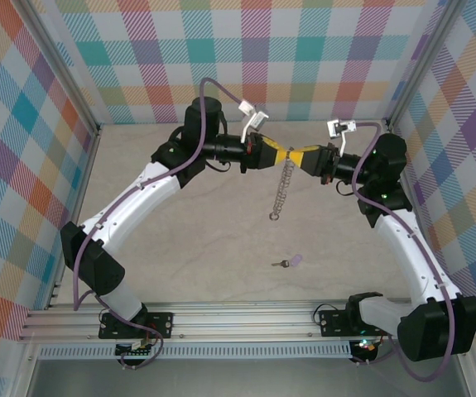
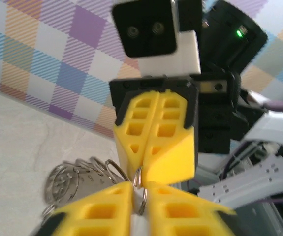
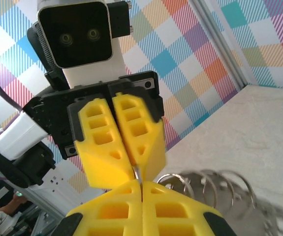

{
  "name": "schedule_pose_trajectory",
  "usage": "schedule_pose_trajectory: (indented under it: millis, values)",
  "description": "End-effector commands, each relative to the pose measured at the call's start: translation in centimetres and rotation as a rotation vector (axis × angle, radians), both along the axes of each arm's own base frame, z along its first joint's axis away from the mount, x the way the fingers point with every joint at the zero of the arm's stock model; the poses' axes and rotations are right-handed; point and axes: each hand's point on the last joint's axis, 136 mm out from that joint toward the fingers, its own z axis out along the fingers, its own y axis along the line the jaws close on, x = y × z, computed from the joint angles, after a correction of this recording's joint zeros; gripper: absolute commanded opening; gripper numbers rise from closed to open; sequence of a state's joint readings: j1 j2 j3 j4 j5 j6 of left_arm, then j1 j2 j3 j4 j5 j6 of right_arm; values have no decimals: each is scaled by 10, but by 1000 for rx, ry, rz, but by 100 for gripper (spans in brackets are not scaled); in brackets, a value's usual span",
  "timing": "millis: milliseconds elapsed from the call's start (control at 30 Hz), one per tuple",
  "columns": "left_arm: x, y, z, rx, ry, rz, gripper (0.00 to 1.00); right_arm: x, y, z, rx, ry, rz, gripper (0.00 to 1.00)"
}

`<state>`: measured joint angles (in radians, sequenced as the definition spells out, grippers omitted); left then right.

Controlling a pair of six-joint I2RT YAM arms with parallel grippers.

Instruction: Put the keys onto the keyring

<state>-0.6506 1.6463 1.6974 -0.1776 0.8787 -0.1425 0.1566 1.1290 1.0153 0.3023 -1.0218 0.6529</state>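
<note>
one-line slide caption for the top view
Left fingers and right fingers pinch the dangling keyring between them; lilac-headed key lies on the table.

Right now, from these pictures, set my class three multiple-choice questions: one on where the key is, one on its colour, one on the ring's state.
1. Where is the key? A on the table B in a drawer C in a cup
2. The key's head is: A lilac B green C red
3. The ring is: A flat on the table B hanging between the left gripper and right gripper C in a box
Answers: A, it lies alone on the table; A, its head shows pale lilac; B, it dangles where they meet.
</note>
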Motion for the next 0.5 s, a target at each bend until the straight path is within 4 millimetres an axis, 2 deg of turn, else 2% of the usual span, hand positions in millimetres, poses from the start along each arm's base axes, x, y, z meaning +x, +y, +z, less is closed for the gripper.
schedule_pose_trajectory:
  millis: [0,133,200,333,467]
  values:
    - [14,16,31,-92,-48,137,30,10,-5,7,26,-49,-68,0]
    - [37,40,36,-187,18,299,50,14,-9,17,70,-98,-109,0]
    - [41,47,37,-235,49,336,55,14,-11,23,104,-130,-126,0]
    - [41,49,38,-285,88,339,55,15,-15,37,173,-182,-149,0]
    - [43,45,40,-327,127,320,49,19,-18,47,236,-191,-162,0]
